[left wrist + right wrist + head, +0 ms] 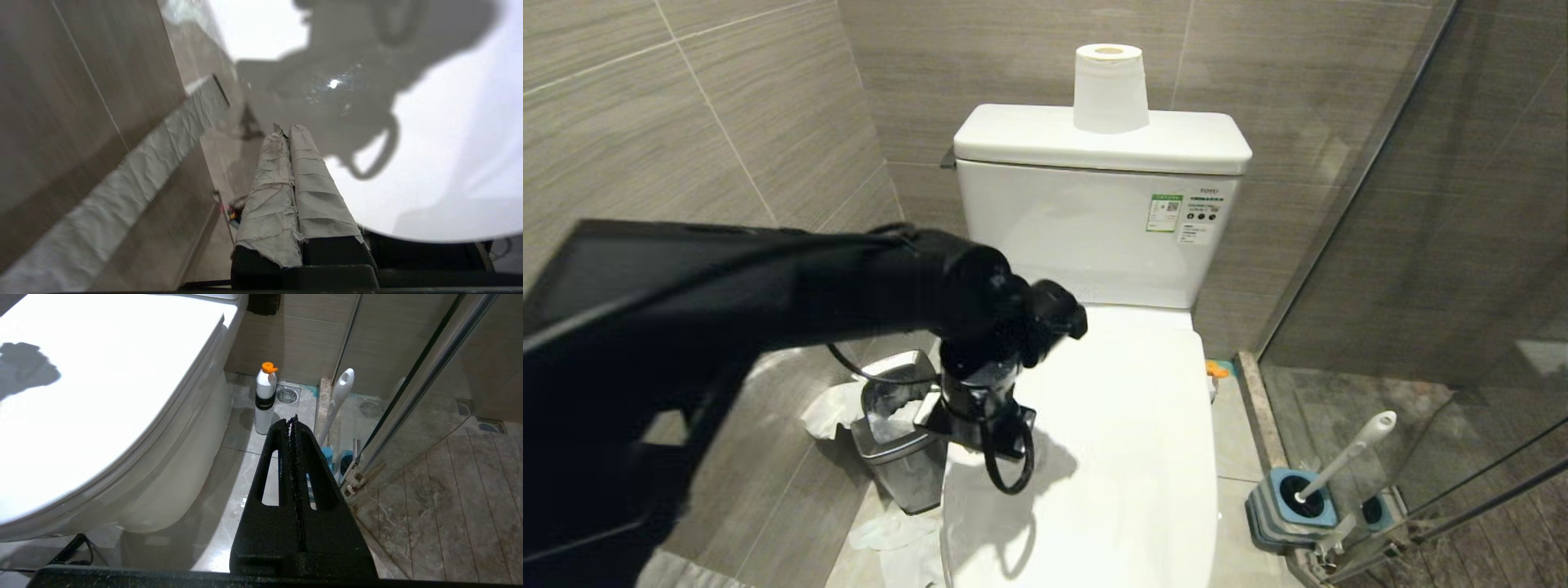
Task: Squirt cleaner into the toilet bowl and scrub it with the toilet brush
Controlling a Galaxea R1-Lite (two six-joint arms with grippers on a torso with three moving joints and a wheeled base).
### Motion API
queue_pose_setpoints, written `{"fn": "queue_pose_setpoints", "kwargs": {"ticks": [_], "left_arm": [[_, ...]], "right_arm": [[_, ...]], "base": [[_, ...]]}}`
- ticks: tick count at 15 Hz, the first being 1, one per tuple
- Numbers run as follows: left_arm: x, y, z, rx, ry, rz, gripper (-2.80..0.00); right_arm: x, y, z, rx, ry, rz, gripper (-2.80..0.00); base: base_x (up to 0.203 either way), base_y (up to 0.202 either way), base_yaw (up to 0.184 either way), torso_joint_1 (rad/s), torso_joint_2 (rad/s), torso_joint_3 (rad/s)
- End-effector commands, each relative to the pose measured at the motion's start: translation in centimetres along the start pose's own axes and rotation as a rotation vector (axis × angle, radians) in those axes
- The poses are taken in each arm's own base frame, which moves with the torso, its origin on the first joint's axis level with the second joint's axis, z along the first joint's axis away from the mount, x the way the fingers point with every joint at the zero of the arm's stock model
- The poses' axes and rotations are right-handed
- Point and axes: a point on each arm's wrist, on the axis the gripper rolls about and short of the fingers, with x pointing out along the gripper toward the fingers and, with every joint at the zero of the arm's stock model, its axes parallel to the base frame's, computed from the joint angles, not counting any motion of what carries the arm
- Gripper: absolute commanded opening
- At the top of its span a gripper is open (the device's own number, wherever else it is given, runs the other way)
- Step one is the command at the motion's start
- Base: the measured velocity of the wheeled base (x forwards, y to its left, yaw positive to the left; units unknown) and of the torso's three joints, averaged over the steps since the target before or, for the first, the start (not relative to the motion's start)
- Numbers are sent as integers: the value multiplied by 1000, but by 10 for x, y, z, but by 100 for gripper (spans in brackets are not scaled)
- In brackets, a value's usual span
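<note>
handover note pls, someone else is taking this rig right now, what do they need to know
Left pincer: shut, empty, over the left edge of the closed lid of the toilet bowl.
Right pincer: shut, empty, low at the toilet's right side.
Toilet brush: in its holder on the floor, right of the toilet by the glass door.
Cleaner bottle, orange cap: upright on the floor between toilet and brush.
Done: nothing visible.
Left: lift lid, squirt cleaner, scrub.

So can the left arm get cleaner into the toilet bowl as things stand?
Probably not yet. The lid is down over the toilet bowl, and the left gripper is shut and empty beside it. The bottle stands on the floor on the toilet's other side.
</note>
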Motion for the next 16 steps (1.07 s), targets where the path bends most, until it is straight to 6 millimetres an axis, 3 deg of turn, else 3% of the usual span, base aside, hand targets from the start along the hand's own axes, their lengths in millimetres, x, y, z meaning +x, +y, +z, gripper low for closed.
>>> {"fn": "queue_pose_setpoints", "kwargs": {"ticks": [1,5,8,13,16], "left_arm": [[-79,52,-13,-32,-181,-63,-280],[-152,141,-51,-16,-362,-150,-280],[-181,193,-89,22,-451,-326,-280],[-219,203,-154,71,-431,-791,-280],[-228,200,-188,70,-304,-1070,-280]], "right_arm": [[0,0,0,0,2,1,-280],[0,0,0,0,1,1,-280],[0,0,0,0,2,1,-280],[0,0,0,0,0,1,-280],[0,0,0,0,2,1,-280]], "base": [[0,0,0,0,0,0],[0,0,0,0,0,0],[0,0,0,0,0,0],[0,0,0,0,0,0],[0,0,0,0,0,0]]}}
